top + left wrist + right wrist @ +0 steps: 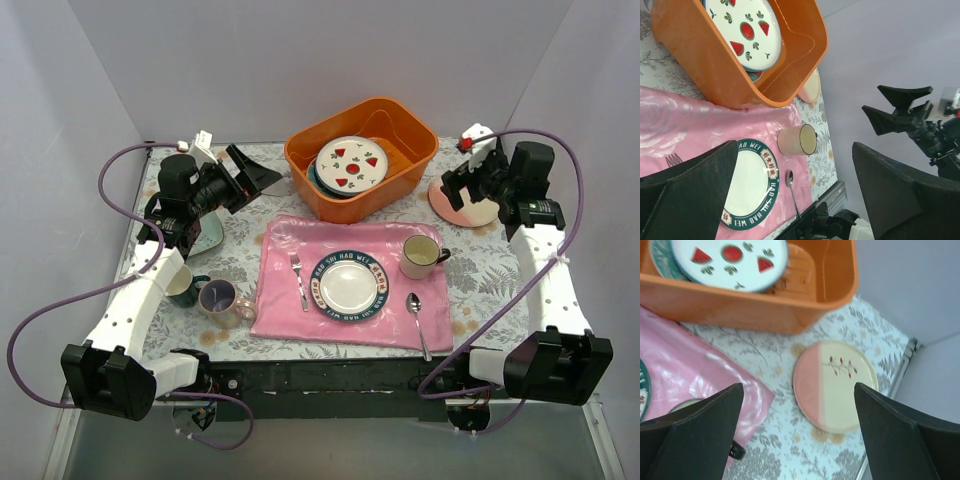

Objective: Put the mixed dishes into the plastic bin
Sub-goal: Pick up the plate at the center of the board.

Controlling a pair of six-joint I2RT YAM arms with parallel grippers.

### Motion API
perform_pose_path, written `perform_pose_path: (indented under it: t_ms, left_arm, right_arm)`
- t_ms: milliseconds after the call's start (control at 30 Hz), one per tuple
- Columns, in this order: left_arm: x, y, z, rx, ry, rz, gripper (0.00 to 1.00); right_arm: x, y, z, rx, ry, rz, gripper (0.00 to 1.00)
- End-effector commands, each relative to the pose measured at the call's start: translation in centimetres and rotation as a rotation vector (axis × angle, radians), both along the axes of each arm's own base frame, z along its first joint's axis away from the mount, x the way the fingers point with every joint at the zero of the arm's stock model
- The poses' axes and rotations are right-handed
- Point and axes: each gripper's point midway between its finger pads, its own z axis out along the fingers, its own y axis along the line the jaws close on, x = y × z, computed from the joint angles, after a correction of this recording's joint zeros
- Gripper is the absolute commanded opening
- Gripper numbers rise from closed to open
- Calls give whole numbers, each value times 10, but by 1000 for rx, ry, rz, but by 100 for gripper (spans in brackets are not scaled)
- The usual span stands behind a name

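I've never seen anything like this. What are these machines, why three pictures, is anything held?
These are two robot arms, each ending in a two-finger gripper. One picture looks down from above; the other two come from cameras on the wrists, so the black wedges there are each gripper's own fingers. The left gripper and right gripper are both open, holding nothing. An orange bin has a fruit-patterned plate inside. A pinkish plate lies beside the bin, near the right gripper. A dark green mug and a lavender-lined mug stand by the left arm. A pink cloth carries a lettered plate.
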Motion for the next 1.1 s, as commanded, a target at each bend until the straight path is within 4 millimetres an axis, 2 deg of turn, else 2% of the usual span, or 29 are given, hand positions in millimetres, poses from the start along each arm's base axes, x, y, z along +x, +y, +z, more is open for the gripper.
perform_pose_path:
  t_ms: [0,167,400,800,1067]
  left_arm:
    - [-4,-2,4,-19,-25,-27,98]
    - [-5,-2,3,-18,-28,-26,98]
    - [-6,1,4,-7,-36,-20,98]
    - [-7,3,4,-7,-38,-12,98]
    - [-8,4,2,-8,-33,-4,98]
  right_arm:
    - [-4,-34,-12,12,7,-100,99]
    - [-4,-62,-47,6,82,-183,99]
    - [4,-80,-86,-46,158,-199,97]
    - [19,-83,-120,-78,207,-151,96]
    - [25,-86,-133,-113,218,-130,96]
